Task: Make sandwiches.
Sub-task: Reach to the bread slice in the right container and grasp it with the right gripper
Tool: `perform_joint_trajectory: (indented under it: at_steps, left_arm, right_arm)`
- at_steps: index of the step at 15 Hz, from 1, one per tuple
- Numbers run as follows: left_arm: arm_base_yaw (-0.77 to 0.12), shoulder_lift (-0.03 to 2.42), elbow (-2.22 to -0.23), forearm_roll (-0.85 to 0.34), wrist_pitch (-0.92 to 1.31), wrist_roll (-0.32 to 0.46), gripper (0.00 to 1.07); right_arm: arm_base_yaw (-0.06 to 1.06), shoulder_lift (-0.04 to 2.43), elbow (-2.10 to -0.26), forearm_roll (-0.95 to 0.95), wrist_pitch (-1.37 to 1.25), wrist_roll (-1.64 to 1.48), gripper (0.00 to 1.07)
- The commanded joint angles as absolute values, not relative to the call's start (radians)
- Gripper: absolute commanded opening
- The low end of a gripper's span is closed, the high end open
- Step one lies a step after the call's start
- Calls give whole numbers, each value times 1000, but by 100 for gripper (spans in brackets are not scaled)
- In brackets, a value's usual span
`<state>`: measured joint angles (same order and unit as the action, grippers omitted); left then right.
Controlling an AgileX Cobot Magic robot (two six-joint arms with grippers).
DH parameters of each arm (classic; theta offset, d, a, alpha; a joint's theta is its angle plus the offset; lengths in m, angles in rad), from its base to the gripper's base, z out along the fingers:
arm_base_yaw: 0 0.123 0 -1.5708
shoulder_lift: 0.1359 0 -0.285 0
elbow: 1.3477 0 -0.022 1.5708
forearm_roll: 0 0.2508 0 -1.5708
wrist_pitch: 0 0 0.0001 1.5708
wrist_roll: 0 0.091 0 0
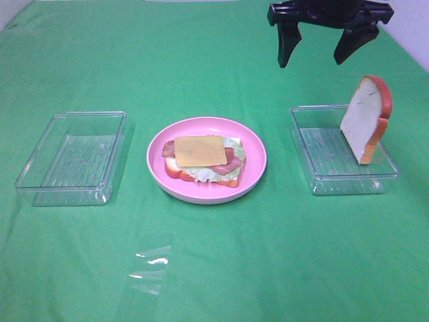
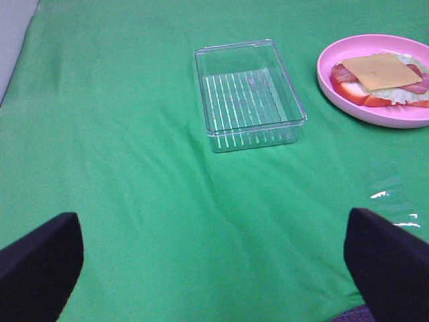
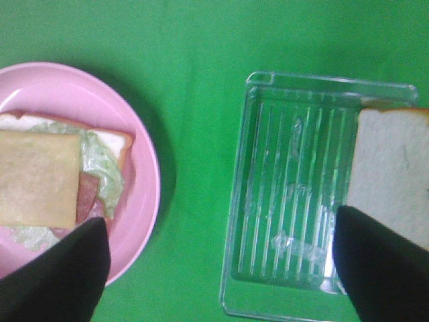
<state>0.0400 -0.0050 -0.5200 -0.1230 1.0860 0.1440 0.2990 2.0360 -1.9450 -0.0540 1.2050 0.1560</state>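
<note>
On the pink plate [image 1: 255, 144] lies an open sandwich [image 1: 204, 159]: a bread slice, lettuce, bacon strips and a yellow cheese square [image 1: 199, 149] on top. It also shows in the left wrist view [image 2: 379, 79] and the right wrist view [image 3: 53, 184]. The second bread slice [image 1: 366, 119] stands on edge in the right clear tray [image 1: 322, 161], seen too in the right wrist view [image 3: 392, 168]. My right gripper [image 1: 322, 50] is open and empty, high above and behind that tray. My left gripper [image 2: 214, 268] is open and empty, out of the exterior view.
An empty clear tray [image 1: 74, 157] stands left of the plate, also in the left wrist view [image 2: 248, 94]. A scrap of clear plastic film [image 1: 151, 265] lies on the green cloth near the front. A white edge shows at the far right.
</note>
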Motion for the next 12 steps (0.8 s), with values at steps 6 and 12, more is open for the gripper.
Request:
perform_joint_trajectory:
  at_steps: [6,12]
  left_arm:
    - [36,-20,-517,-132,1077,137,98]
    - [36,-20,-517,-132,1077,138,98]
  right_arm:
    - [152,2034,-2038,-65,1338,146,86]
    - [28,2086,-2038,-35,1338,110,85]
